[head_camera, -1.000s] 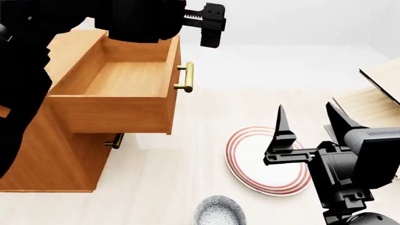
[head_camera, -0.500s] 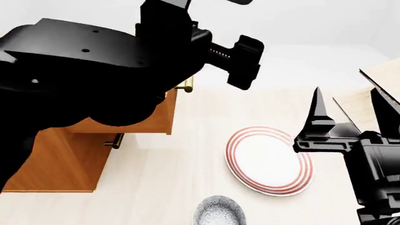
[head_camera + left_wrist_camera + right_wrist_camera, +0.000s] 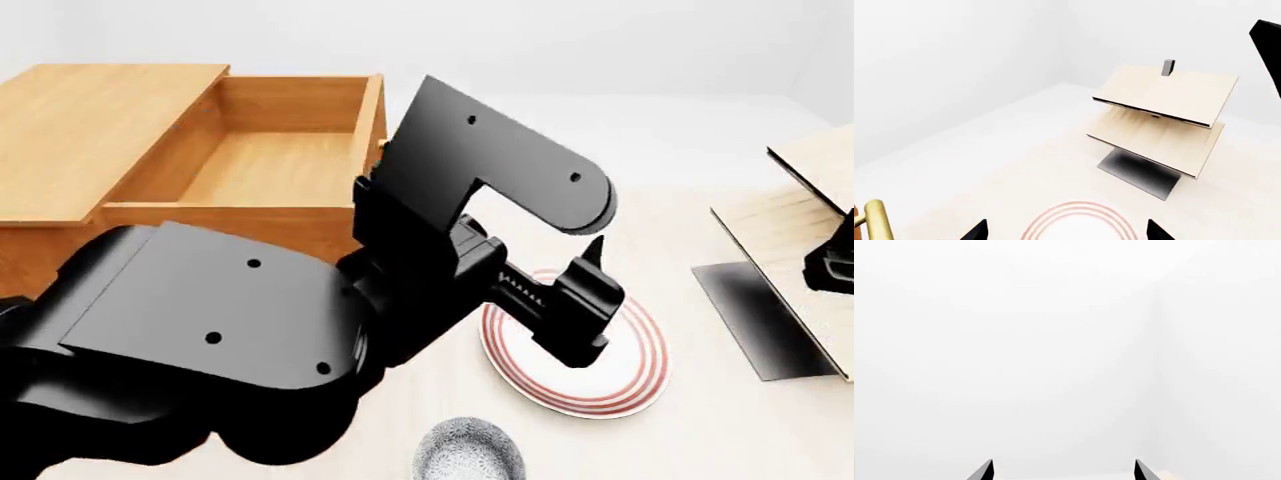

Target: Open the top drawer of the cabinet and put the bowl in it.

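Note:
The cabinet [image 3: 94,110] stands at the far left. Its top drawer [image 3: 267,165] is pulled out and empty. The speckled bowl [image 3: 467,455] sits on the floor at the view's near edge, apart from both grippers. My left gripper [image 3: 587,300] hangs open and empty over the far-left part of the red-ringed plate [image 3: 587,375]. In the left wrist view the left gripper [image 3: 1066,231] has its tips wide apart above the plate [image 3: 1074,222]. My right gripper [image 3: 1063,471] is open and empty, facing a white wall. Only a black bit of it [image 3: 834,262] shows in the head view.
A pale tilted-board rack [image 3: 801,225] on a dark base stands at the right, also in the left wrist view [image 3: 1161,120]. A brass handle [image 3: 877,220] shows at that view's edge. My left arm hides the cabinet's lower drawers and the drawer handle.
My left arm has swung away from the drawer, down and right, to above the plate. My right gripper has moved right, nearly out of the head view. The drawer stays open.

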